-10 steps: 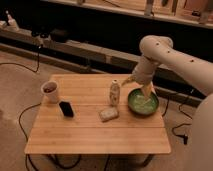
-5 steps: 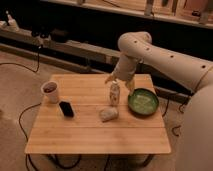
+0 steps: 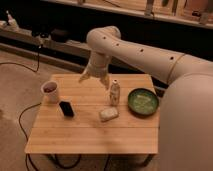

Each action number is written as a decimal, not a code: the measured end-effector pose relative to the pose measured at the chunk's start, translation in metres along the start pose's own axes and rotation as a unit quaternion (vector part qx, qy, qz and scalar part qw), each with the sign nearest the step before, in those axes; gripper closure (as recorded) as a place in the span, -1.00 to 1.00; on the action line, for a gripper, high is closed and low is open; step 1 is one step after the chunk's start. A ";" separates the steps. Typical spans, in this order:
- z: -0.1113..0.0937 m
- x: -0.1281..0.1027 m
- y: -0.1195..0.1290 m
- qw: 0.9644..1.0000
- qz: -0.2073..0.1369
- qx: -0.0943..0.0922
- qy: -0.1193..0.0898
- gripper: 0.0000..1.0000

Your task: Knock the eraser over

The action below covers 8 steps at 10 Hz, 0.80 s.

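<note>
The eraser point(image 3: 66, 108), a small black slab, stands upright on the left part of the wooden table point(image 3: 90, 135), just right of the white mug point(image 3: 50, 91). My gripper point(image 3: 93, 79) hangs from the pale arm above the table's back middle, to the right of and behind the eraser and apart from it. It is left of the small pale bottle point(image 3: 114, 92).
A pale beige sponge-like block point(image 3: 108, 114) lies in front of the bottle. A green bowl point(image 3: 143, 102) sits at the table's right. A dark shelf runs behind the table, and cables lie on the floor at left.
The arm has swung left across the table, from over the green bowl, past the bottle, to the back middle. The eraser, mug, bottle and block have not moved.
</note>
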 end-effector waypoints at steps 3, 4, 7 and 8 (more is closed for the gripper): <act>0.000 0.001 0.000 1.000 0.000 0.001 0.002 -0.60; 0.001 0.000 -0.002 1.000 -0.002 0.001 0.001 -0.60; 0.007 0.008 -0.013 0.999 -0.014 0.008 0.028 -0.60; 0.016 0.012 -0.026 0.999 -0.024 0.015 0.040 -0.60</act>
